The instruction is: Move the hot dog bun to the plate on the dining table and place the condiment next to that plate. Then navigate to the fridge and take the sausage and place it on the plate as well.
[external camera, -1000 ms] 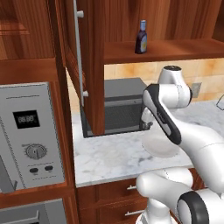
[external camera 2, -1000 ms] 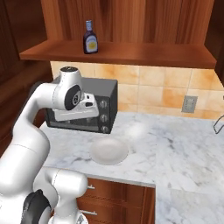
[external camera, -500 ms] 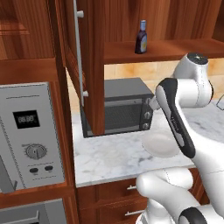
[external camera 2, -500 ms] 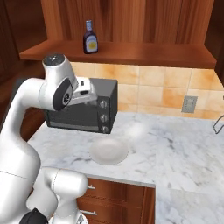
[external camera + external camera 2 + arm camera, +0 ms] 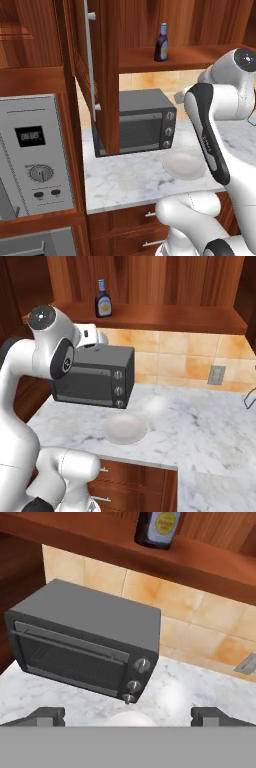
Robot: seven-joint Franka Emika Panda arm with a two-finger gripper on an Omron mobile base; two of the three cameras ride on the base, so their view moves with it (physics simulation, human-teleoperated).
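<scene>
The condiment (image 5: 161, 42) (image 5: 103, 299) (image 5: 159, 527), a dark brown bottle with a yellowish label, stands upright on the wooden shelf (image 5: 165, 316) above the counter. My gripper (image 5: 130, 716) is open with nothing between its fingertips (image 5: 47, 714). It hangs in front of and below the shelf and looks over the toaster oven toward the bottle. The raised arm bends high over the counter in both base views. The hot dog bun, the plate, the dining table, the fridge and the sausage are out of view.
A dark grey toaster oven (image 5: 132, 127) (image 5: 95, 381) (image 5: 85, 644) sits on the marble counter (image 5: 200, 421) under the shelf. A small plain white dish (image 5: 184, 165) (image 5: 124, 428) lies in front of it. An open cabinet door (image 5: 102, 75) juts out at the left, beside a wall oven panel (image 5: 35, 155).
The arm has swung upward and back. The hand rose from in front of the toaster oven to about the height of its top, nearer the shelf. The jaws stayed open.
</scene>
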